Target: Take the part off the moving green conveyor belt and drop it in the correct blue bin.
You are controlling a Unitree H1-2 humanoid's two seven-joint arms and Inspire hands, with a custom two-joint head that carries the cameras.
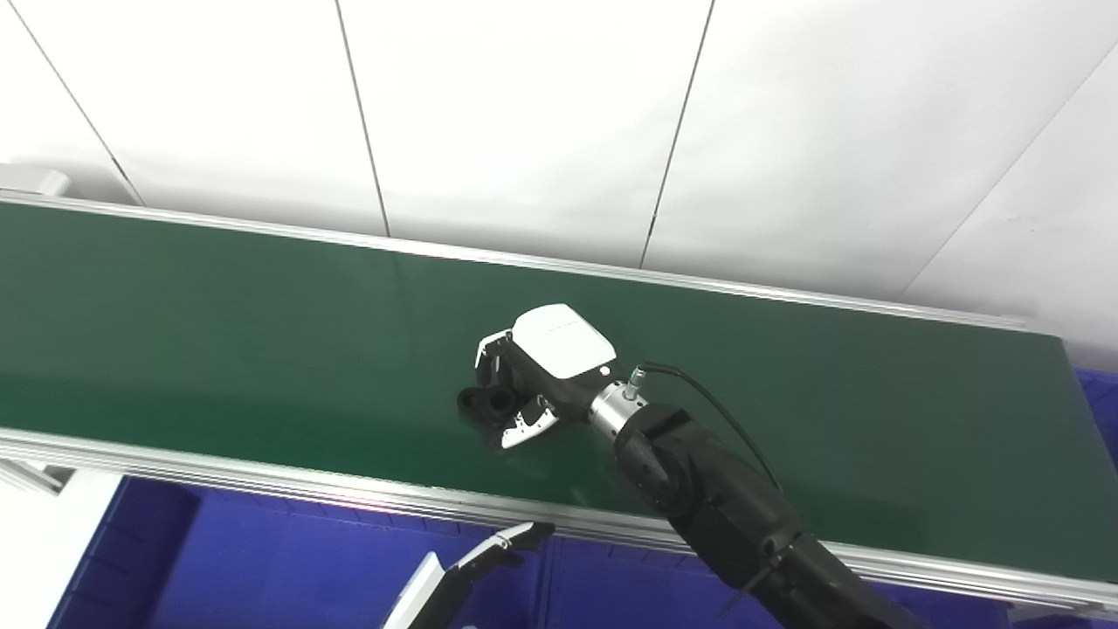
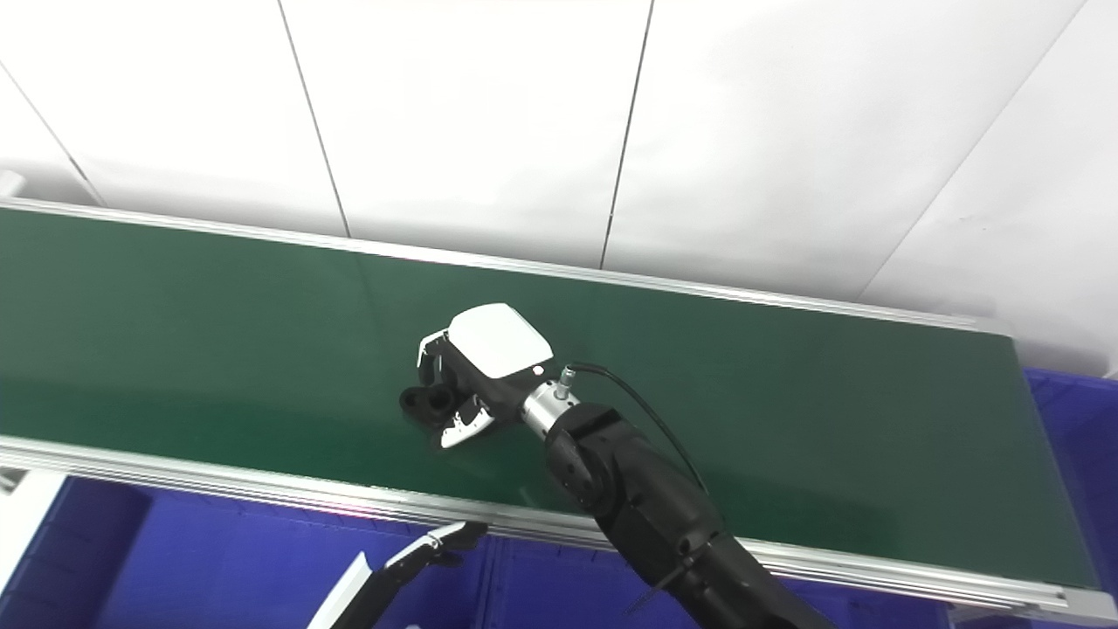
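Right hand (image 1: pixel 524 384) reaches over the green conveyor belt (image 1: pixel 218 332), fingers curled around the small black part (image 1: pixel 486 403); whether it is truly clamped or only cupped cannot be told. Part sits on the belt near its front half, under the fingertips. Left hand (image 1: pixel 498 546) waits low by the near rail, holding nothing, fingers mostly out of view.

Risk: belt motion could slide the part out before closure is firm, or a loose pinch could drop it on lifting.

Blue bin (image 1: pixel 262 559) below the near rail: visible floor shows no contents. Another blue bin (image 2: pixel 1083 411) at the far right: interior mostly hidden.
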